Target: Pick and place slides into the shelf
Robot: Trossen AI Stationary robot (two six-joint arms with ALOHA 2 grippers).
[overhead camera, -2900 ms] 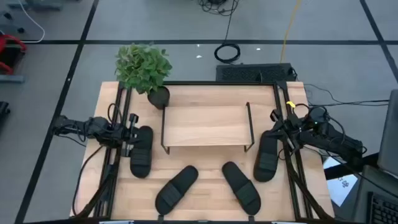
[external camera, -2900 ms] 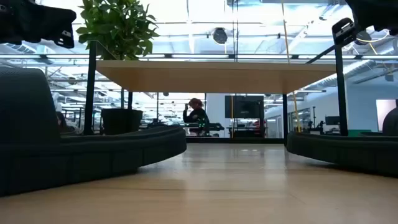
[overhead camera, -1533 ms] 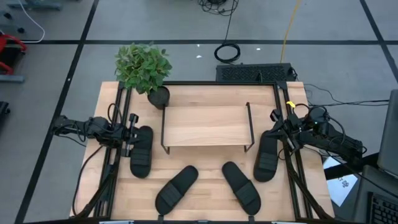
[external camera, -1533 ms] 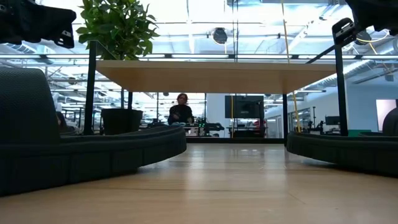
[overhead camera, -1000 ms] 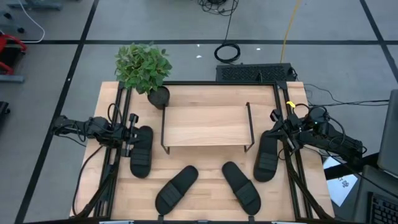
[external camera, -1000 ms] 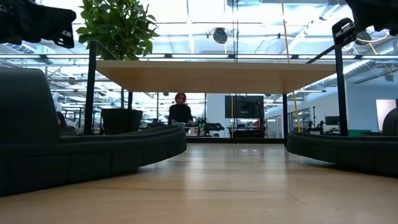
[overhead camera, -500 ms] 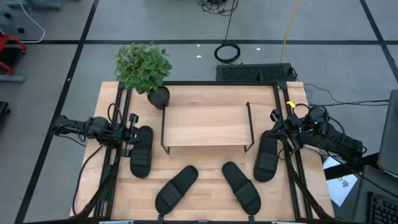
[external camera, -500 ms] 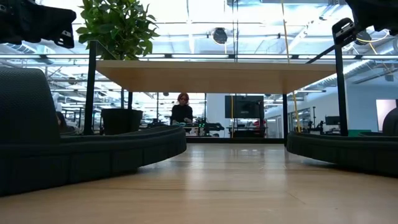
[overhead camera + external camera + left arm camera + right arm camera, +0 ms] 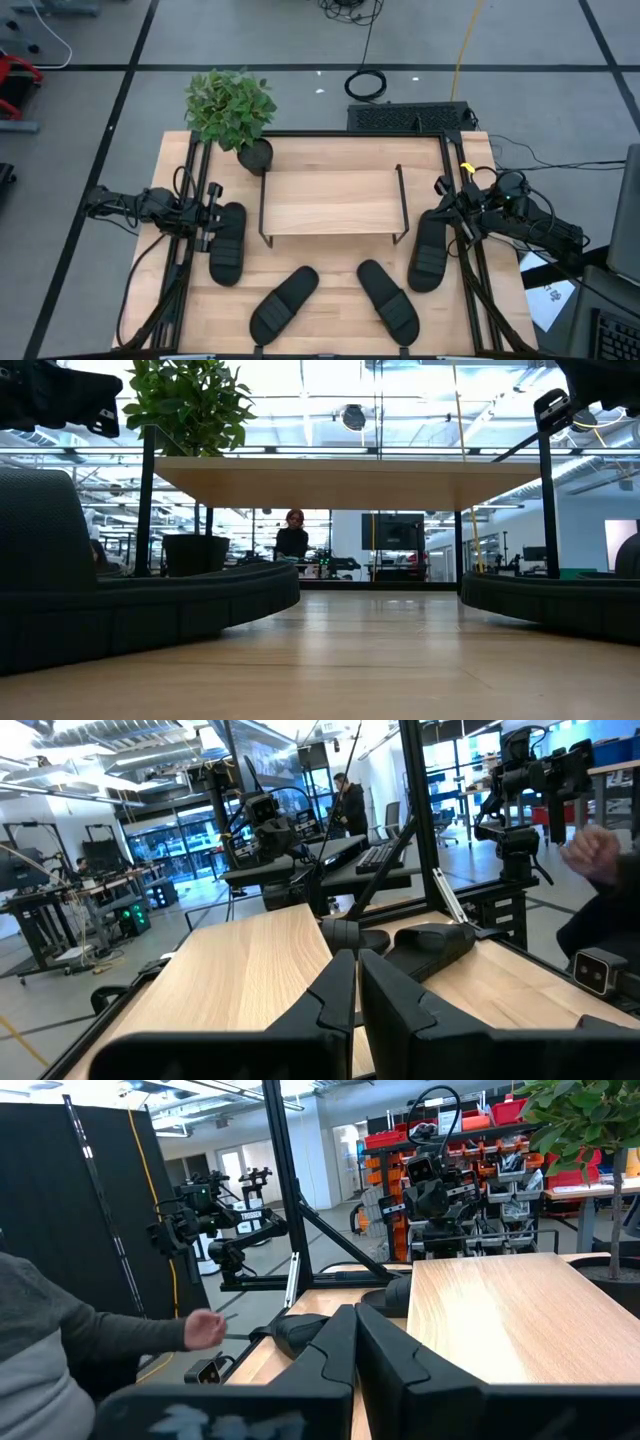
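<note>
Our left gripper is clenched on nothing, its fingers pressed nearly together, and it hangs at the left side of the table. Directly beside its tip lies one slide, stretching from the gripper toward the table's front edge. Our right gripper is likewise shut and empty at the right side, its fingers closed on each other; a second slide lies just beside and in front of it.

Between our two grippers stands the shelf, its light-wood top bare. The remaining two slides sit in front of the shelf, nearer the table's front edge: one angled on our left gripper's side, the other angled on the right gripper's side.

Behind our left gripper, at the shelf's back left corner, is a potted plant. In the right wrist view a person's hand shows beside the table.
</note>
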